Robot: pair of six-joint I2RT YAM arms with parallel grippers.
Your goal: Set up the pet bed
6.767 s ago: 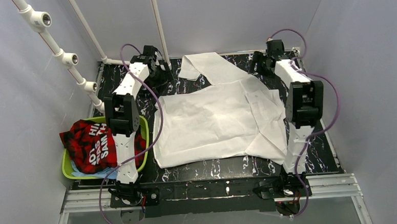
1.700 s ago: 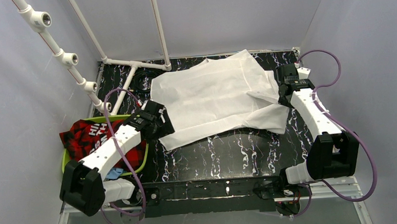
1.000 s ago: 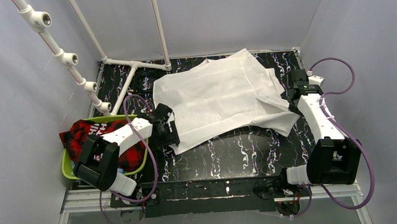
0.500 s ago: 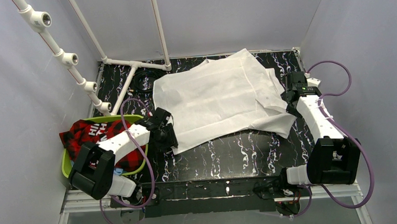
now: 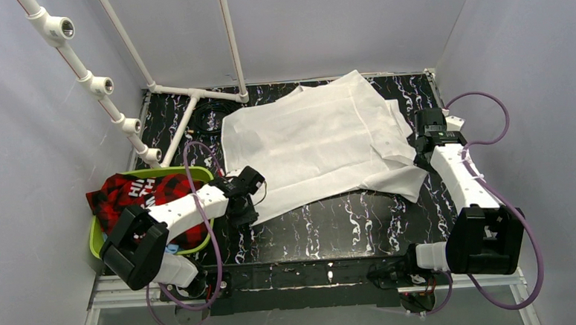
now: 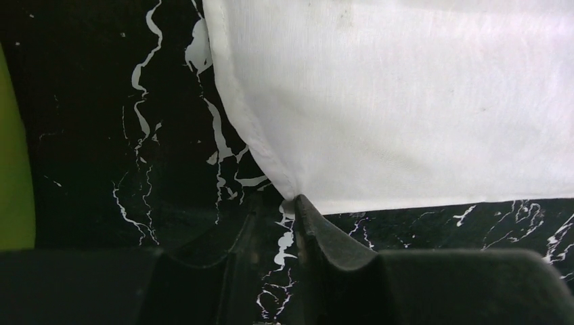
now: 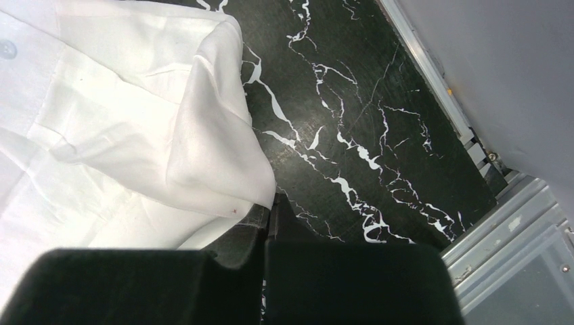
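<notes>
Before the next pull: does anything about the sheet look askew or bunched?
Yes. The white sheet lies skewed on the table, its right edge doubled over in loose folds by the right gripper. The left gripper is closing on the near-left corner. No tears visible.

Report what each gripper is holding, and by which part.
Left gripper holds nothing yet, closing on the white sheet at its near left corner. Right gripper is shut on the same sheet's right edge, at a bunched fold.
</notes>
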